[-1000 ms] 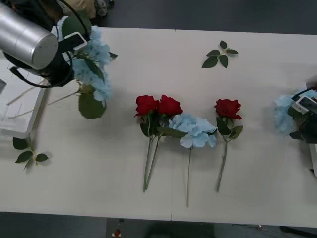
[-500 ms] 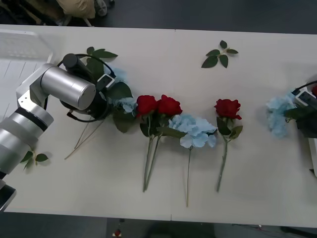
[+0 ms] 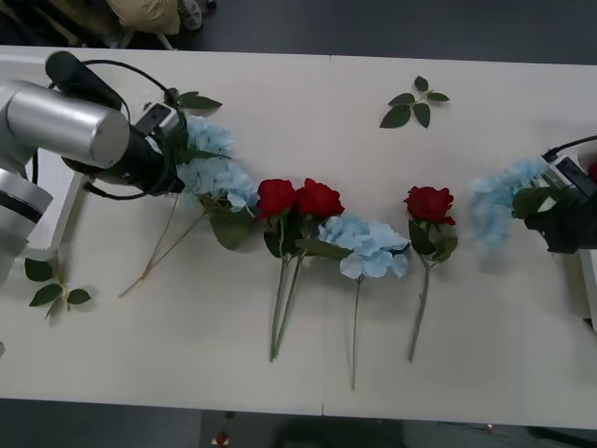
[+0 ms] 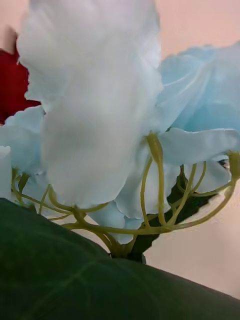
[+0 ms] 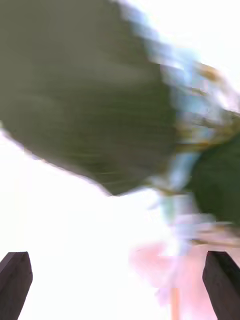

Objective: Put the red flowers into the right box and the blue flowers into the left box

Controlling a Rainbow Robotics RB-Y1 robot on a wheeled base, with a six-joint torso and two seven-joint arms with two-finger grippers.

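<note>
As viewed from the front, found the left gripper (image 3: 171,140) near the counter's (image 3: 280,392) far left corner, pressed into a bunch of blue flowers (image 3: 213,170). Noted that bunch lying on the counter, heads touching the nearest rose, thin stems trailing back toward the left edge. Recorded the left box (image 3: 63,215) at the left edge, mostly behind the arm. Found a pair of red flowers (image 3: 298,199) mid-counter, heads side by side, stems running toward the near edge. Noted a middle blue flower (image 3: 368,245) just beside them, leaf overlapping theirs, and a single red flower (image 3: 429,203) beyond it toward the right. Located the right gripper (image 3: 569,222) at the right edge with a right-hand blue flower (image 3: 499,201) directly against it; the right box (image 3: 590,289) at the same edge, rim alone visible. Logged one leaf sprig (image 3: 415,101) near the far edge and a second leaf sprig (image 3: 51,285) by the left edge.

From the right wrist, observed pale-blue petals (image 4: 95,110) on yellow-green stalks close up, a dark leaf (image 4: 75,270) across the foreground, a red head (image 4: 12,90) behind. The right gripper is shut on the right-hand blue flower's stem.

From the left wrist, confirmed black fingers (image 5: 14,280) spread wide, nothing between them; blurred leaf and blue petals ahead.
</note>
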